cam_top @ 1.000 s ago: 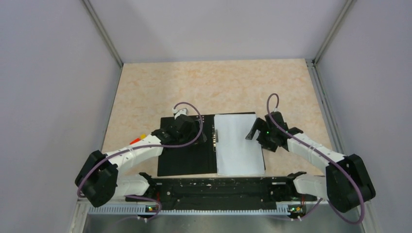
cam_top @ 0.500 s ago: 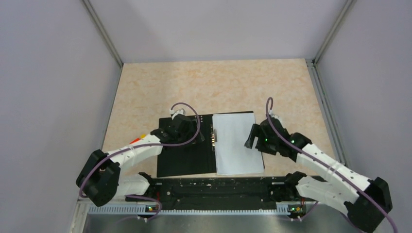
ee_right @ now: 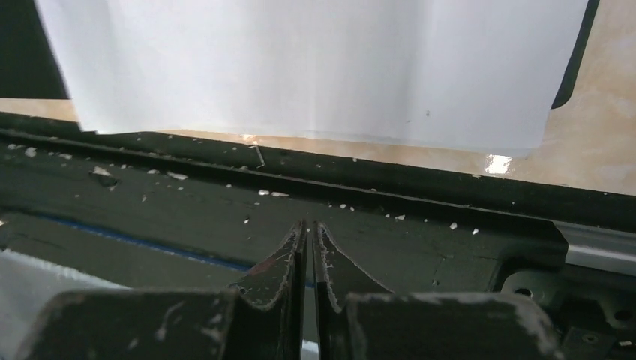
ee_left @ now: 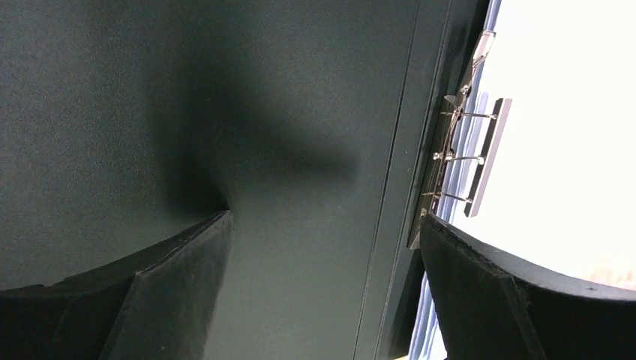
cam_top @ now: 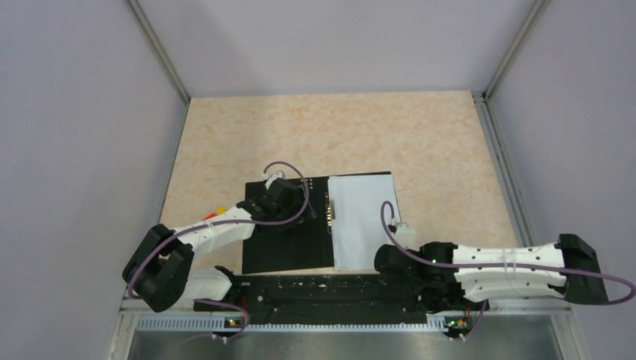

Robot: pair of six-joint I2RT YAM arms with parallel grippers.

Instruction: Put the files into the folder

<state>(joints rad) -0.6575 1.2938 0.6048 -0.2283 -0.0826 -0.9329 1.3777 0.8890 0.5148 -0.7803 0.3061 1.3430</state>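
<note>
Nearest us at 6 o'clock runs the black base rail [cam_top: 330,289], dotted with white flecks, with the right arm [cam_top: 495,259] lying low along it. The right tool [ee_right: 309,223] sits over that rail, at about 5 o'clock from the files [cam_top: 364,221]. Its fingers [ee_right: 274,270] are pressed together with only a hairline slit between them and nothing in it. Just beyond the rail the folder [cam_top: 289,251] lies open and flat on the worktop [cam_top: 337,131], black inner faces up. The files are a white stack squared up on the folder's right half. In the right wrist view their near edge sticks slightly past the cover's near edge. The metal spine clip [ee_left: 457,161] sits between the two halves, toward 12 o'clock, with sheet edges right beside it. The left tool [ee_left: 324,217] is over the left cover toward the spine, spread wide with bare black cover between the tips and gripping nothing. We cannot tell if the tips touch the cover. At 9 o'clock from the folder, small orange and yellow blocks [cam_top: 216,212] peek out beside the left arm [cam_top: 210,236]. The far worktop is beige and mottled.
</note>
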